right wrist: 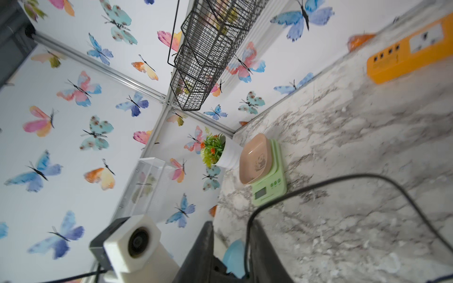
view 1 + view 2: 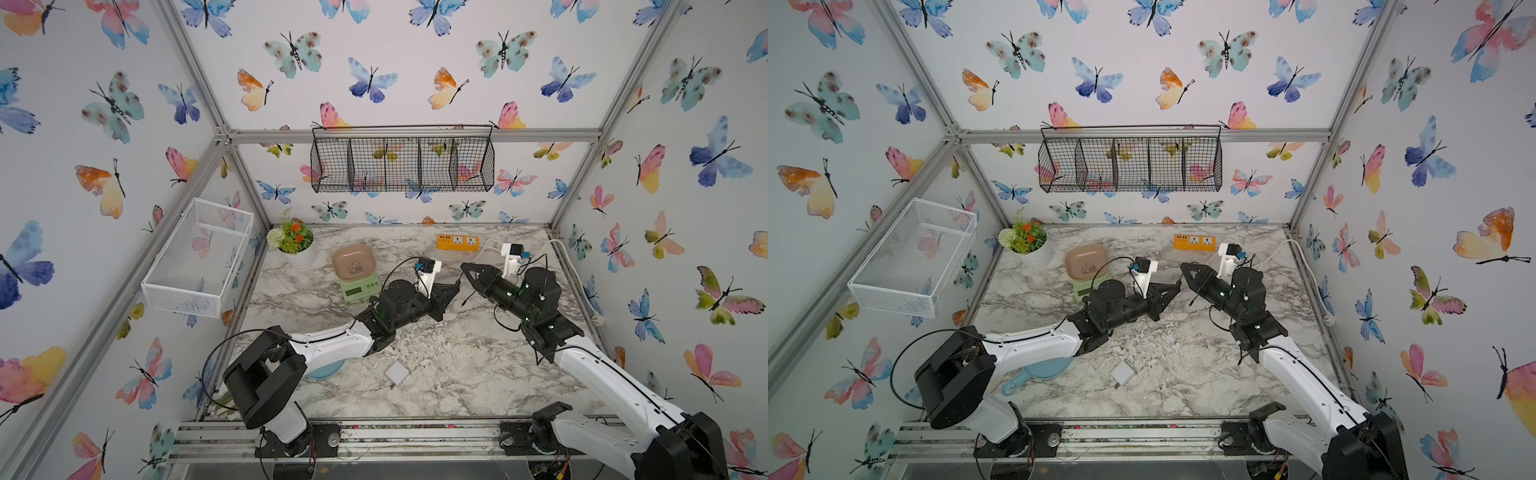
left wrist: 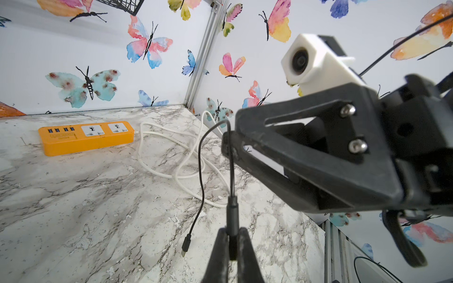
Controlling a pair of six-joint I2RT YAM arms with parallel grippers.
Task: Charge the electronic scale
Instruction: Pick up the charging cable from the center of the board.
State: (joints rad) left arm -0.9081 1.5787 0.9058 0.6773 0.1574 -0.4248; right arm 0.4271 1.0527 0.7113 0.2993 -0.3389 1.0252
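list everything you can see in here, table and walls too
electronic scale: one, light green with a tan-pink bowl on top, back left of table
potted plant: one, green with orange flowers, white pot, back left corner
power strip: one, orange, back of table
charger cube: one, white, front middle of table
charging cable: one, black, strung between the two end effectors
handled dish: one, light blue, front left, partly under the left arm
mesh basket: one, white, left wall
wire basket: one, black, back wall
table: one, grey-white marble
left end effector: one, black, mid-table, shut on the cable's plug
right end effector: one, black, facing the left one, jaws apart, cable running through
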